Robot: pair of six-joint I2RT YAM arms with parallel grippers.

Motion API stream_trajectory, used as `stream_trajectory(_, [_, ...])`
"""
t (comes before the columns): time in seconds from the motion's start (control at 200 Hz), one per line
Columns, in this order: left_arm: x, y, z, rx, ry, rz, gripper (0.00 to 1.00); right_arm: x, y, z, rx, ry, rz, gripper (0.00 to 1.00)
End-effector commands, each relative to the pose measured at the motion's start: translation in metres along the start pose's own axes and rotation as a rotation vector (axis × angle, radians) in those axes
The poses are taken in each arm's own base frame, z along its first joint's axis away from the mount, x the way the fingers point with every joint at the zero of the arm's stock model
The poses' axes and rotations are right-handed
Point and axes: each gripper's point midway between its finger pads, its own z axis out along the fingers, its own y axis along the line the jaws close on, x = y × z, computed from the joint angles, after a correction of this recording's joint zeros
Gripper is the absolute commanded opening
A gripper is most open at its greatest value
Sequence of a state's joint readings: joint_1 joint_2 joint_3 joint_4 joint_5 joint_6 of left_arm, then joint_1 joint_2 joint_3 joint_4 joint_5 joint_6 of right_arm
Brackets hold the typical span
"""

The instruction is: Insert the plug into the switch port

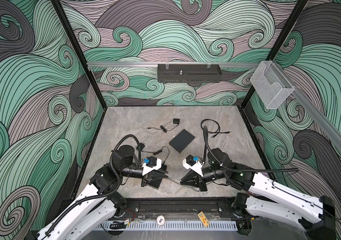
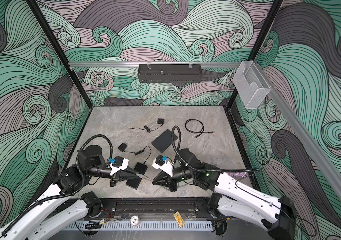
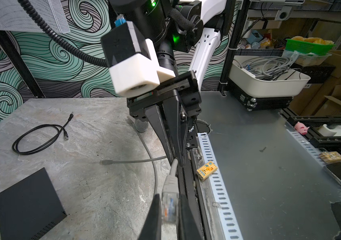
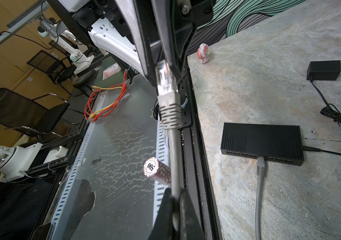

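Now clamps the plug (image 3: 168, 207) in the left claw (image 3: 170, 196), pinches its grey cable (image 4: 173, 149) in the right claw (image 4: 175, 191), aligned along the desk (image 2: 186, 116) front edge, with the switch (image 4: 261, 141) just inboard, nearest the left claw.

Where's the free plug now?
In the left wrist view the plug is pinched in the left gripper, at the front of the table, facing away from the right gripper.
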State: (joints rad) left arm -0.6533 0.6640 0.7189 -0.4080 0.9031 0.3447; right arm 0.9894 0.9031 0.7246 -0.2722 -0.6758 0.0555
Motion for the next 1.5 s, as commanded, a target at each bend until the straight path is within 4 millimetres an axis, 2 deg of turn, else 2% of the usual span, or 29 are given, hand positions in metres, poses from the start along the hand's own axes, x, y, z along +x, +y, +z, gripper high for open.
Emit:
stream_trajectory(0.0, [-0.013,-0.007,-0.003,0.027,-0.016,0.02,0.03,-0.013,0.004,-0.006,0.016,-0.032,-0.04,0.0])
stream_trajectory(0.04, [-0.013,-0.006,-0.003,0.025,-0.016,0.014,0.03,-0.013,0.002,-0.007,0.027,-0.035,-0.041,0.01])
stream_trajectory(0.09, [-0.016,-0.006,-0.004,0.021,-0.02,0.006,0.03,-0.015,-0.001,-0.009,0.054,-0.045,-0.043,0.17])
stream_trajectory(0.22, [-0.018,0.001,-0.006,-0.029,-0.024,-0.055,0.0,-0.017,-0.003,-0.019,0.11,-0.069,-0.078,0.34])
stream_trajectory(0.37, [-0.013,0.012,-0.007,-0.102,-0.032,-0.133,0.0,-0.029,0.002,-0.031,0.15,-0.17,-0.175,0.41])
stream_trajectory(0.505, [-0.014,0.014,-0.007,-0.123,-0.073,-0.155,0.0,-0.042,0.002,-0.028,0.171,-0.229,-0.234,0.47])
stream_trajectory(0.816, [-0.009,0.012,-0.011,-0.141,-0.067,-0.157,0.0,-0.06,0.001,0.003,0.188,-0.243,-0.307,0.46])
stream_trajectory(0.926, [-0.007,0.012,-0.01,-0.137,-0.064,-0.158,0.0,-0.061,-0.001,0.013,0.179,-0.21,-0.302,0.45])
stream_trajectory(1.491, [-0.006,0.009,-0.009,-0.12,-0.066,-0.155,0.0,-0.074,-0.003,0.019,0.176,-0.218,-0.301,0.31])
